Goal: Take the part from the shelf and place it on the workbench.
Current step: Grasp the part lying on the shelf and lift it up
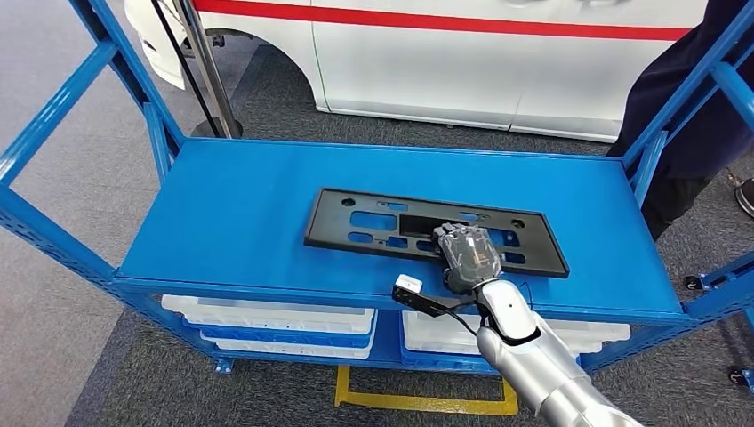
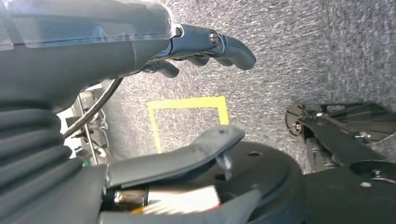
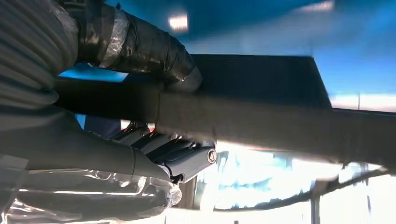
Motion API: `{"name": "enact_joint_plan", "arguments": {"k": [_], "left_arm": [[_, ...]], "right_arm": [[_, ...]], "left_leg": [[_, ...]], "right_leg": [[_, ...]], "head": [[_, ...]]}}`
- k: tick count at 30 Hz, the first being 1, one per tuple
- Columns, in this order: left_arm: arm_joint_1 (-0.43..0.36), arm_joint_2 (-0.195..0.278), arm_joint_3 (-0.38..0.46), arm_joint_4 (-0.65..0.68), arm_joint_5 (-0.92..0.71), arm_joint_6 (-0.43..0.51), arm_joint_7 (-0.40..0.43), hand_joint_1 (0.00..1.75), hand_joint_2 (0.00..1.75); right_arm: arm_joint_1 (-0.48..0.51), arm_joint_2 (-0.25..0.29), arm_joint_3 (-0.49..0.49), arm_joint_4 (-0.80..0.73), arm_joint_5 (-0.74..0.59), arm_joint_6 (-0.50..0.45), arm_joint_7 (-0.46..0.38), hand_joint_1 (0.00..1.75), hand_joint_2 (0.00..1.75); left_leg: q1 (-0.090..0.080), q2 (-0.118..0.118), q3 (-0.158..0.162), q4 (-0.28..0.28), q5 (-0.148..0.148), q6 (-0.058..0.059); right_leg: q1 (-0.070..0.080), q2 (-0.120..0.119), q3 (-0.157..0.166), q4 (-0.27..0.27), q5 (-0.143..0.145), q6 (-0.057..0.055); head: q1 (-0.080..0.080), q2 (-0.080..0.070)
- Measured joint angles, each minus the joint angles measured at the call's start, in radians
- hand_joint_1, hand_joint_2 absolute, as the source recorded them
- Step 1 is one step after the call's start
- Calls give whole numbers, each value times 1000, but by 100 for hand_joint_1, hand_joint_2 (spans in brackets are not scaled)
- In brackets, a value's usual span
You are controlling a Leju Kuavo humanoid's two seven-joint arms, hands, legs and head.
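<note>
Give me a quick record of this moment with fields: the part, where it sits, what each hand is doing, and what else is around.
part: flat black plastic panel with cut-outs, lying long side across
surface: top level of the blue shelf
right hand: right hand on the panel's near edge, right of middle; in the right wrist view, thumb on one face and fingers on the other
left hand: left hand hanging over grey carpet, holding nothing, fingers apart
below: white bins on the lower level
behind: white car with red stripe; a person in dark clothes at the right
</note>
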Motion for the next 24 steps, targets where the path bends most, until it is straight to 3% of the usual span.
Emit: {"name": "enact_joint_plan", "arguments": {"k": [6,17,24], "left_arm": [[-9,4,2,0,9,-2,-4,0,175],[-20,6,4,0,18,2,-10,0,175],[-18,6,3,0,22,10,-15,0,175]], "right_arm": [[22,-46,-23,-178,16,-5,12,175,175],[46,-70,-34,-260,16,-18,5,175,175],[72,-110,-66,-435,22,-48,-24,175,175]], "left_leg": [[0,0,-1,0,0,0],[0,0,-1,0,0,0],[-1,0,-2,0,0,0]], "right_leg": [[0,0,-1,0,0,0],[0,0,-1,0,0,0],[0,0,-2,0,0,0]], "head": [[0,0],[0,0],[0,0]]}}
